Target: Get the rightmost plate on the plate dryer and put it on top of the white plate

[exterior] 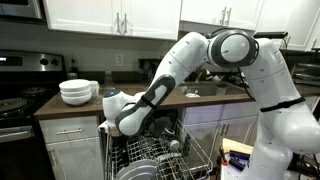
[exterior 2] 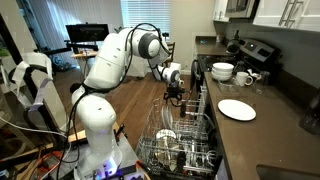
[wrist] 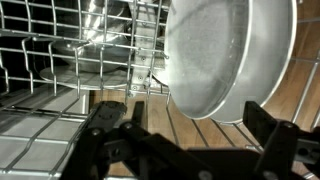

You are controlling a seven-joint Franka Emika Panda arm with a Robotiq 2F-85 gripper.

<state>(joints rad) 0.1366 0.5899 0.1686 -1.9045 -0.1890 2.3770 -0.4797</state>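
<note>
The plate dryer is a grey wire rack pulled out below the counter, seen in both exterior views point(exterior: 200, 150) point(exterior 2: 195, 135). Several plates stand in it point(exterior: 140, 170) point(exterior 2: 166, 133). In the wrist view a pale round plate point(wrist: 210, 50) stands upright in the wire rack point(wrist: 50, 60), close ahead. My gripper point(wrist: 190, 128) is open, its dark fingers spread either side of the plate's lower edge, not closed on it. In the exterior views the gripper point(exterior: 168, 142) point(exterior 2: 177, 97) reaches down into the rack. The white plate point(exterior 2: 237, 109) lies flat on the counter.
A stack of deep white bowls point(exterior: 78, 92) point(exterior 2: 222, 71) and a mug point(exterior 2: 245, 78) sit on the counter near the stove point(exterior: 20, 80). A wood floor shows under the rack point(wrist: 150, 110). Desks and monitors stand at the back point(exterior 2: 85, 40).
</note>
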